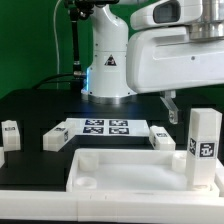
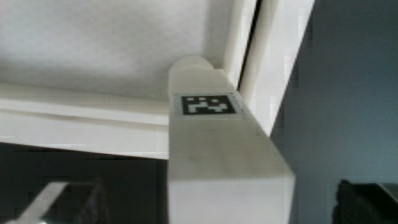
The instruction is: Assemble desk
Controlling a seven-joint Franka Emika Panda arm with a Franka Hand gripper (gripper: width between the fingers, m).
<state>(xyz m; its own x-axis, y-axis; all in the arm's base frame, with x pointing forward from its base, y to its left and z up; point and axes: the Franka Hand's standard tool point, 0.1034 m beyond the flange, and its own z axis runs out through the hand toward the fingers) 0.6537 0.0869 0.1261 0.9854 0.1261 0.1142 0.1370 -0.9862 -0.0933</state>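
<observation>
At the tabletop's (image 1: 130, 172) corner an upright leg (image 1: 203, 150) bears square black-and-white tags (image 2: 208, 105); the hand (image 1: 172, 108) hangs nearby, and it is open.

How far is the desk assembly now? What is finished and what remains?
Done: one leg stands upright in the tabletop's corner at the exterior view's right; how tight cannot be told. In hand: nothing visible; the claw hangs beside that leg. Left: three loose legs on the table: the outermost leg, plus a second leg and a third leg at either end of the marker board.
</observation>
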